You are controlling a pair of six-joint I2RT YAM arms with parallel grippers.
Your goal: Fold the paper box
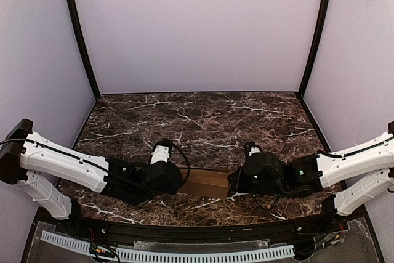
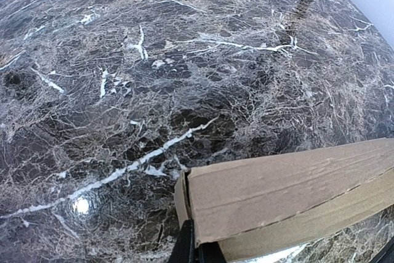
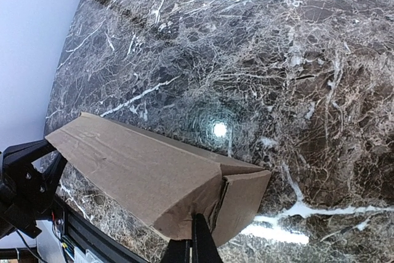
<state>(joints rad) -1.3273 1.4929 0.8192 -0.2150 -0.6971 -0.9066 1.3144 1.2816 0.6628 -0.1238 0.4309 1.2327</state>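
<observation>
Near the front edge of the desk (image 1: pixel 203 115), about midway along it, lies the box (image 1: pixel 208 183). It is a long brown cardboard shape, its body folded up, and it runs parallel to that edge between my two arms.

My left claw (image 2: pixel 192 246) sits at the box's left end and my right claw (image 3: pixel 196 238) at its right end. Both are clenched tight, with their tips against the cardboard. I cannot tell whether either has a thin edge nipped between its fingers or is only pressing.

The right end flap (image 3: pixel 243 198) stands out from the body, untucked. At the left end a narrow flap (image 2: pixel 181 198) shows beside my tip.

As I judge it, the body is done and the step in hand is closing the ends. Next I should steady the box with one claw. With the other I should push a flap round its crease and into the opening, slowly, so the box does not skid along the desk or buckle.
</observation>
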